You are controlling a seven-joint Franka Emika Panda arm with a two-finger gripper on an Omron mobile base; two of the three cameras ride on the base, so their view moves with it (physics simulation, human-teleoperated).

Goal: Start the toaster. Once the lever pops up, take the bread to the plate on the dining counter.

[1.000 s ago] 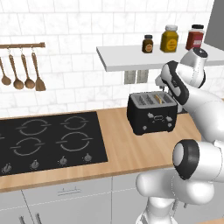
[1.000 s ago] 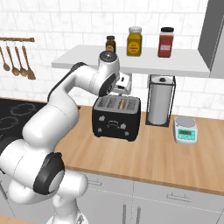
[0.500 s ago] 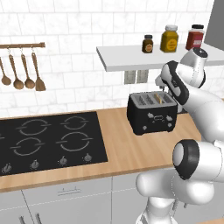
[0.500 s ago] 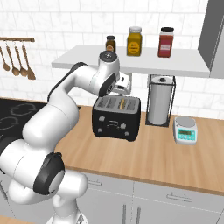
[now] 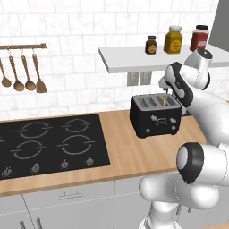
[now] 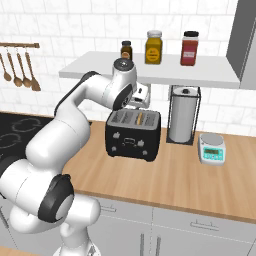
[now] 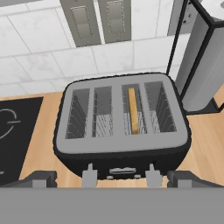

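I am on the first step: starting the black boxy toaster (image 7: 122,127), which sits on the wood counter (image 5: 134,152) directly below my pincer (image 7: 120,177). The thin golden-brown bread slice (image 7: 133,111) stands in the third slot from my left, just ahead of my fingertips (image 7: 89,175). My jaws are spread wide, holding nothing. Next, I judge, I must come down to the lever on the side nearest my pincer and press it. My arm arches over from behind, wrist bent so the hand looks steeply down onto the slots.
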